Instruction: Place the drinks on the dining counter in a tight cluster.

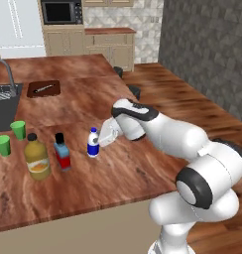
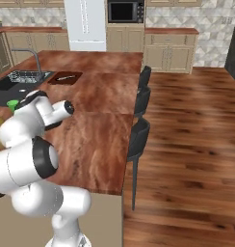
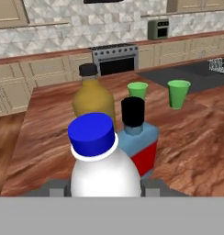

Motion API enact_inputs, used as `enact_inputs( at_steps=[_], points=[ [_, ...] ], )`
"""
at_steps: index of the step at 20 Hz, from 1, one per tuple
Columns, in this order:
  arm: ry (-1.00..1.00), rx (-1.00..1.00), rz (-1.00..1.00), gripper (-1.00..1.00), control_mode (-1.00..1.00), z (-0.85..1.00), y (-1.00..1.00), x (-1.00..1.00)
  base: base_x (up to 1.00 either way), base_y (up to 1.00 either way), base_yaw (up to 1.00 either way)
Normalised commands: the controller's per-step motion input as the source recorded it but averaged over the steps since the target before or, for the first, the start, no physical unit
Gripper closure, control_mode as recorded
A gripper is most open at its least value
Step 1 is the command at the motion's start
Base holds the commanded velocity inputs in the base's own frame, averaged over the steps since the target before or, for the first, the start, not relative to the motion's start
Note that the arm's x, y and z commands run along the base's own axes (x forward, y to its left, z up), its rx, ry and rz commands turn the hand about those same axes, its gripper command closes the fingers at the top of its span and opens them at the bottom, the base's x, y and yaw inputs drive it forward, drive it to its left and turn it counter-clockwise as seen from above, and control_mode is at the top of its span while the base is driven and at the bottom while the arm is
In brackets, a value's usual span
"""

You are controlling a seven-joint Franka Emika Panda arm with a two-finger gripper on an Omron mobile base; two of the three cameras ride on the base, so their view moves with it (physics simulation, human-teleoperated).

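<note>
On the glossy reddish-brown table (image 1: 118, 168), near its front edge, three drinks stand upright in a row. Farthest left is the tall amber bottle (image 1: 37, 157), just beside two green cups (image 1: 10, 137). Right of it stands the squat blue flask (image 1: 62, 152), near but apart. At the row's right end, the small white bottle (image 1: 93, 143) sits between the fingers of the pincer (image 1: 99, 140), whose jaws stand narrowly apart, closed against its sides.

Your two base views look forward and down from behind the claw (image 1: 104, 140), sharing the dining counter (image 1: 118, 168); your hand view sits close behind the white bottle (image 3: 103, 165).
</note>
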Motion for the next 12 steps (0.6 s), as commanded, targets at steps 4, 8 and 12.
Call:
enact_inputs(
  at_steps=[4,8,12],
  points=[
    [0.00,0.00,-0.06,1.00,-1.00,-0.30,0.04,0.03,0.00,0.00,0.00],
    [0.01,0.00,-0.01,1.00,-1.00,-0.05,0.12,0.10,0.00,0.00,0.00],
    [0.00,0.00,-0.01,1.00,-1.00,0.00,0.14,0.03,0.00,0.00,0.00]
  ],
)
